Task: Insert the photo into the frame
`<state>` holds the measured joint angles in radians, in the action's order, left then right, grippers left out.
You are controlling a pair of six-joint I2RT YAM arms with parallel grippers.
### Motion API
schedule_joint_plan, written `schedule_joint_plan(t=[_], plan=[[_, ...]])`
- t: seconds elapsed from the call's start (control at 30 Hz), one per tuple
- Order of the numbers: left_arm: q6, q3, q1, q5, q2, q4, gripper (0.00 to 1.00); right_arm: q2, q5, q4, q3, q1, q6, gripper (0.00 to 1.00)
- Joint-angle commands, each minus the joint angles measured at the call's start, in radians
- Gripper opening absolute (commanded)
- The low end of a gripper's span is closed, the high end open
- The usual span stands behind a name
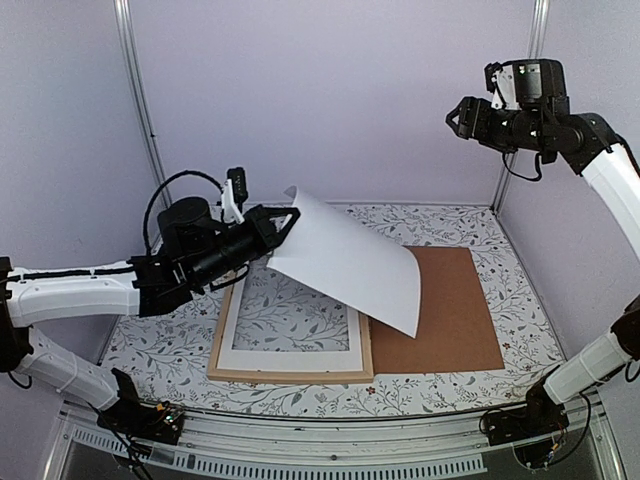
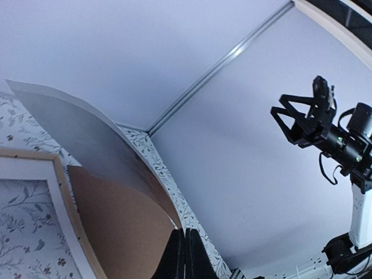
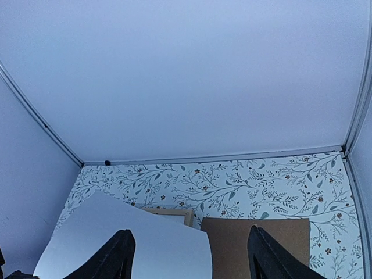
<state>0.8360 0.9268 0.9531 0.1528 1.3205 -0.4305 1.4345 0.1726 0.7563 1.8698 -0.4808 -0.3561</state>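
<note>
The photo (image 1: 350, 260) shows only its plain white side and hangs as a curved sheet over the frame (image 1: 290, 377). Its left edge is pinched by my left gripper (image 1: 287, 217), which is shut on it. Its lower right edge droops onto the brown backing board (image 1: 450, 310). The left wrist view has the shut fingers (image 2: 177, 258) at the sheet's edge, with the photo (image 2: 75, 133) arching away above the frame (image 2: 67, 195). My right gripper (image 1: 460, 118) is open and empty, high at the back right. It looks down on the photo (image 3: 128, 247) and the frame's corner (image 3: 174, 214).
A white cardboard mat (image 1: 290, 355) lies inside the frame on the floral tablecloth (image 1: 450, 230). The backing board lies flat to the frame's right. Enclosure walls and metal posts (image 1: 140, 100) close in the back and sides.
</note>
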Motion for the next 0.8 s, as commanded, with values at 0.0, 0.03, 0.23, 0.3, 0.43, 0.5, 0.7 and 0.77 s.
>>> schedule_joint_plan(t=[0.0,0.03,0.23,0.3,0.43,0.5,0.7,0.77], plan=[[0.236,-0.269,-0.094,0.060,-0.134,-0.060,0.00,0.018,-0.044,-0.002,-0.047,0.008,0.017,0.70],[0.268,-0.330,-0.108,0.062,-0.158,-0.053,0.00,0.018,-0.048,-0.009,-0.057,0.008,0.018,0.70],[0.373,-0.563,-0.122,0.064,-0.249,0.024,0.00,0.043,-0.095,-0.032,-0.099,0.008,0.011,0.70],[0.385,-0.594,-0.121,0.064,-0.271,0.061,0.00,0.055,-0.109,-0.034,-0.102,0.007,0.008,0.70],[0.387,-0.620,-0.122,0.098,-0.321,0.154,0.00,0.068,-0.126,-0.050,-0.121,0.008,0.005,0.70],[0.371,-0.619,-0.121,0.123,-0.343,0.190,0.00,0.071,-0.132,-0.054,-0.131,0.007,0.005,0.70],[0.330,-0.596,-0.131,0.171,-0.351,0.263,0.00,0.089,-0.153,-0.065,-0.158,0.006,0.006,0.70],[0.328,-0.593,-0.134,0.175,-0.338,0.275,0.00,0.095,-0.160,-0.066,-0.166,0.008,0.008,0.70]])
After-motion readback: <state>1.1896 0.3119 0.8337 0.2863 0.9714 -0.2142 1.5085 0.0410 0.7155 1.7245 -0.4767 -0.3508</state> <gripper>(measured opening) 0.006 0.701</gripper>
